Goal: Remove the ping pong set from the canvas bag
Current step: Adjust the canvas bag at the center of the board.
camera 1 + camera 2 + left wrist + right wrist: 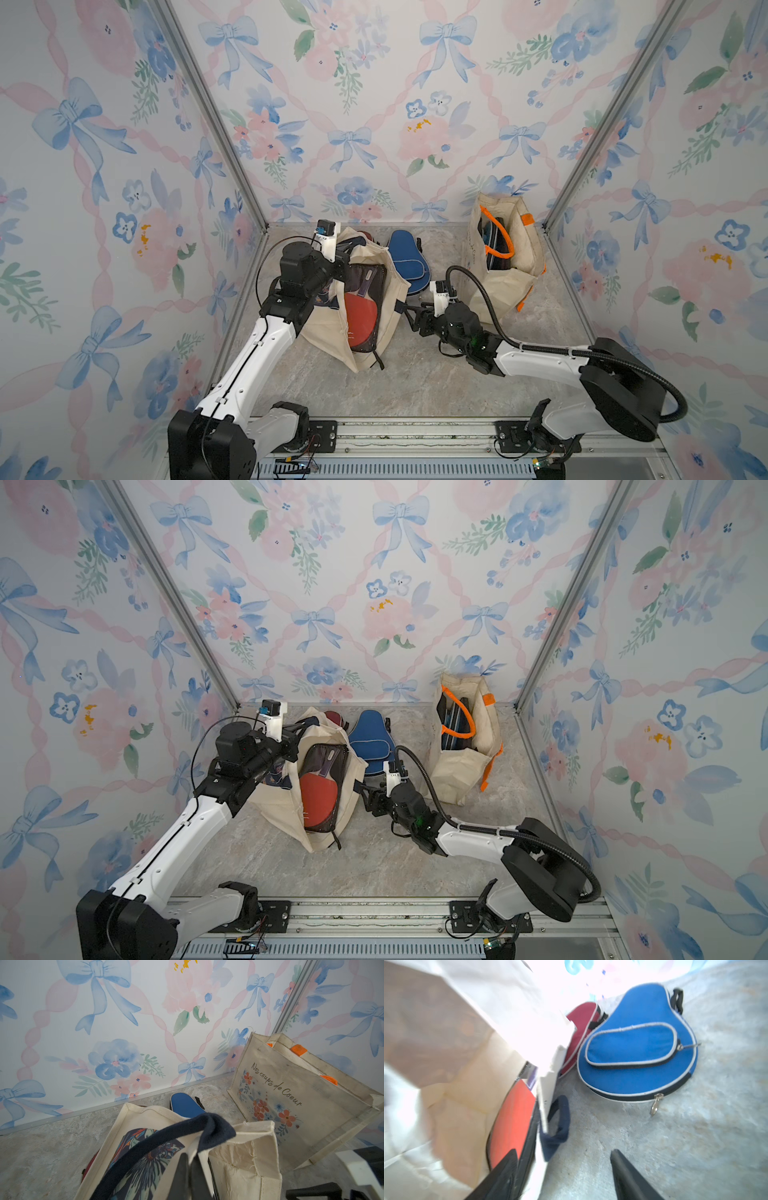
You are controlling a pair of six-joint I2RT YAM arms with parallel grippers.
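Right wrist view shows your right fingers (629, 1176) gaping beside the limp canvas bag (452, 1088), pear-shaped blue case (639, 1076) on marbled table (695, 1126).

Matt cloth on canvas bag (328, 336); blue case (405, 255) fabric w/ metal zip pull (654, 1106); tabletop (415, 374) matt, marbled.
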